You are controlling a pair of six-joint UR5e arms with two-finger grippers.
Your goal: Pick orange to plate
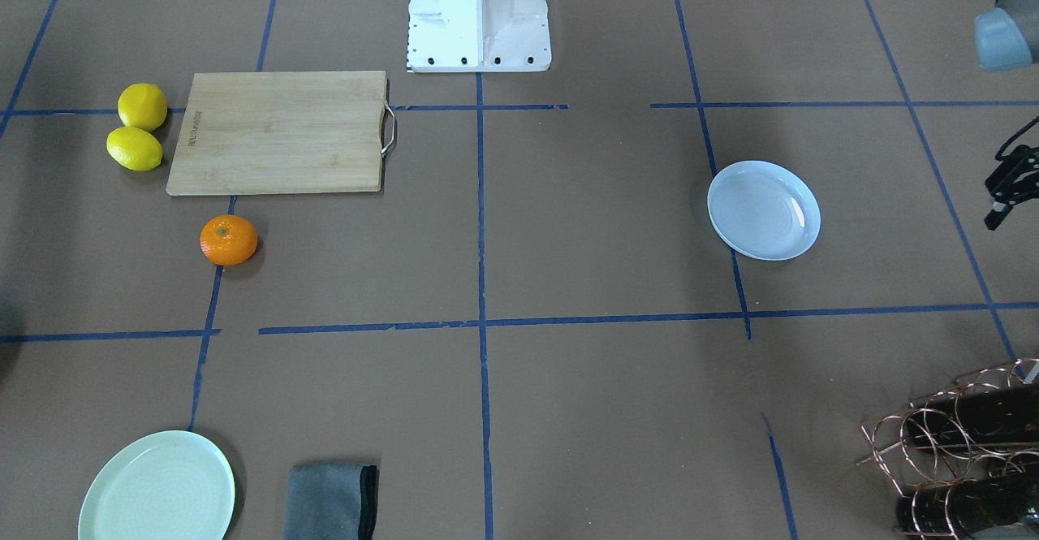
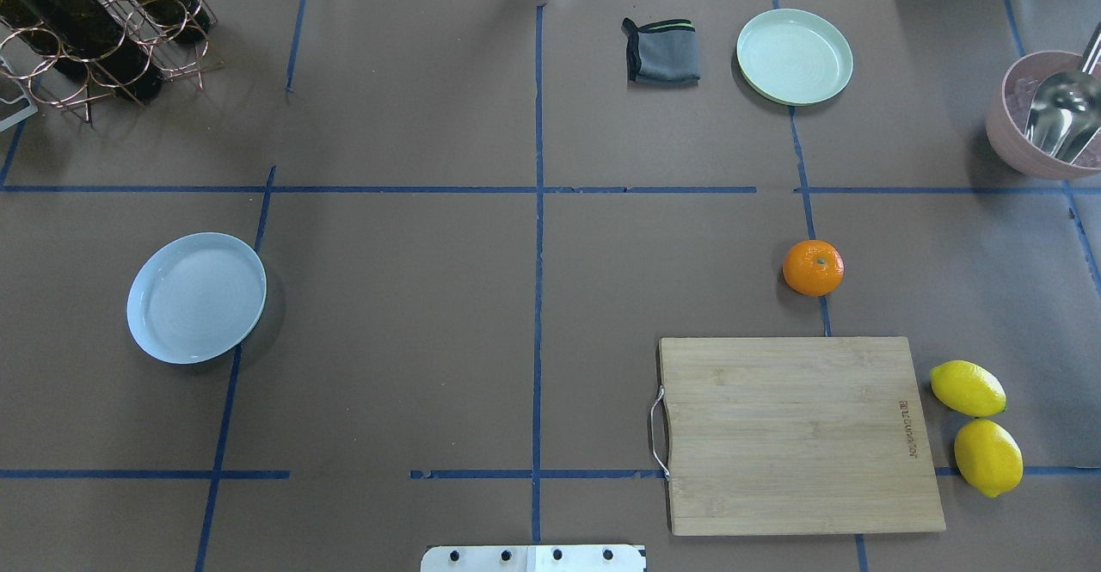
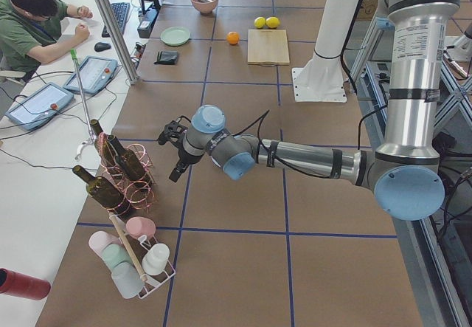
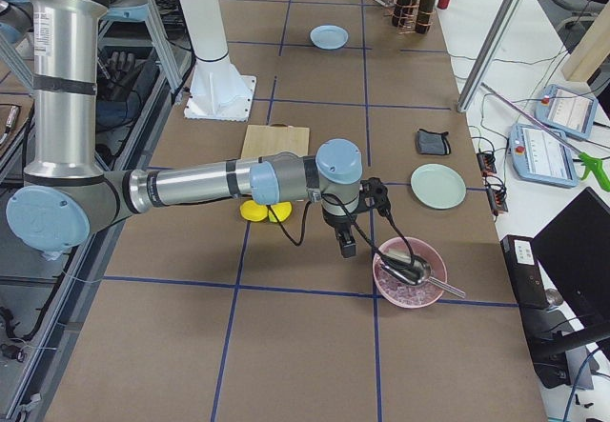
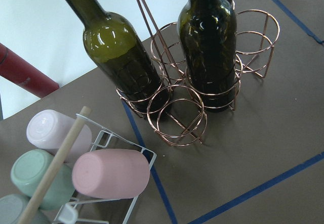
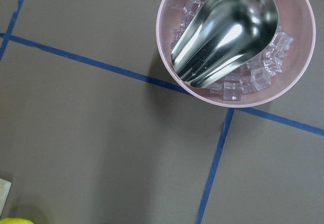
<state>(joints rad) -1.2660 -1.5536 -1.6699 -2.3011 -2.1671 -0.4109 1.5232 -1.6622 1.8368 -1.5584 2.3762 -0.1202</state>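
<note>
The orange (image 2: 813, 267) sits on the brown table just beyond the wooden cutting board (image 2: 796, 434), on the robot's right; it also shows small in the exterior left view (image 3: 233, 38). On the robot's left lies the pale blue plate (image 2: 196, 297) with nothing on it, far from the orange (image 1: 229, 240). My left gripper (image 3: 178, 170) hovers by the wine rack, off past the plate (image 1: 763, 209). My right gripper (image 4: 349, 244) hangs beside the pink ice bowl, well away from the orange. Whether either is open or shut I cannot tell. Neither wrist view shows fingers.
Two lemons (image 2: 976, 421) lie by the board's outer edge. A mint-green plate (image 2: 795, 56) and a grey cloth (image 2: 662, 52) sit at the far side. The pink bowl (image 6: 235, 42) holds ice and a metal scoop. A wine rack (image 5: 197, 82) and cup rack (image 5: 86, 173) stand far left.
</note>
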